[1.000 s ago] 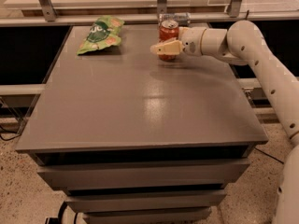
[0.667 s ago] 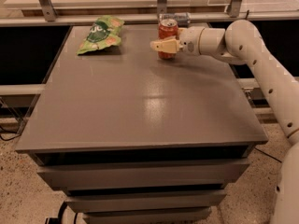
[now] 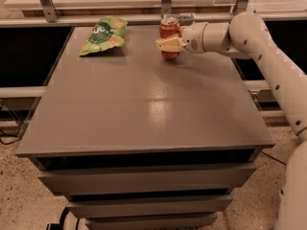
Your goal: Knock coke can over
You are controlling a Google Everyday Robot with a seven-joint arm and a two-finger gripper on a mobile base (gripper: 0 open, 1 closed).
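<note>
- Snack bag (image 3: 102, 34), green, lies flat near the far left corner of the bench (image 3: 144, 104), and I see no change in it over the last second.
- Right of it, close to the middle of the far edge, the coke can (image 3: 169, 28) stands upright. It may have slid a touch to the left, but I would not swear to it. It has not tipped.
- My claw (image 3: 167, 43) sits across the near side of the can at about mid-height, touching it or very nearly. Over the last second it has crept left and towards the far edge, pressing in on the can. I cannot tell whether the claw is wide or narrow.
- Just behind and to the right, a silver-grey can (image 3: 186, 18) lies on its side at the far edge, unmoved.
- The arm (image 3: 268, 56) reaches in over the right edge.
- My reading: contact is made or about to be, but the knock-over itself is not yet done.
</note>
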